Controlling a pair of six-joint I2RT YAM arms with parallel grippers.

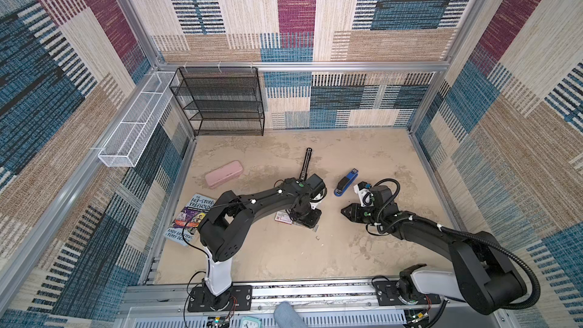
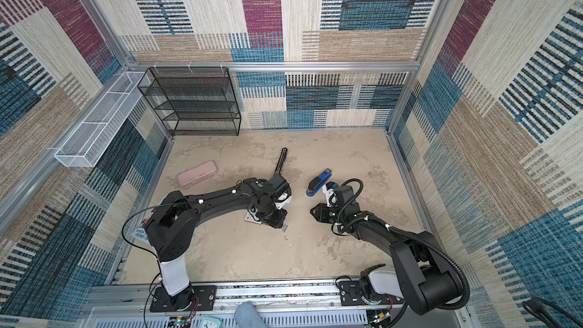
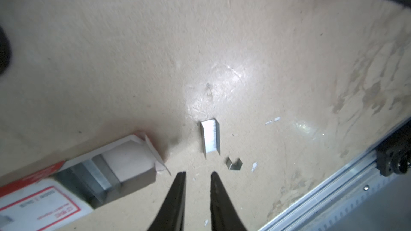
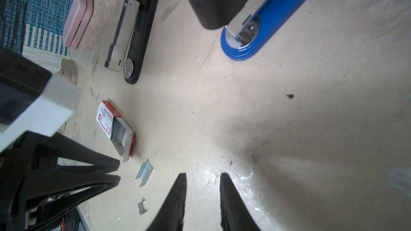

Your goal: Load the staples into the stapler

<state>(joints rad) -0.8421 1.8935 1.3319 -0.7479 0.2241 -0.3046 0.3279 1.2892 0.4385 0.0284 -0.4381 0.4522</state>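
The left end effector (image 3: 198, 174) has its two black fingers a little apart, and nothing is between them. Just ahead of its fingertips a short loose strip of silvery staples (image 3: 210, 138) lies on the beige table (image 1: 284, 257) without touching them, and a small bent staple fragment (image 3: 234, 164) lies close beside the strip. Next to this end effector lies the flat white staple box with a red edge (image 3: 44, 196). Its grey slide-out tray (image 3: 133, 163) is pulled out, with more staples visible inside. In a top view the left end effector covers most of the box. The right end effector (image 4: 203, 175) is also slightly apart and holds nothing; it points toward the left one, with bare table between them. The blue and black stapler (image 1: 346, 182) lies just beyond the right end effector, farther from the arm bases, well apart from the strip. A long black bar with a metal channel (image 1: 305, 162) and a pink pencil case (image 1: 224, 173) lie farther back, and a paperback book (image 1: 189, 219) lies at the left edge. The aluminium front rail (image 3: 333, 196) runs well away from the strip. The table is bare toward the front rail and on the right side.
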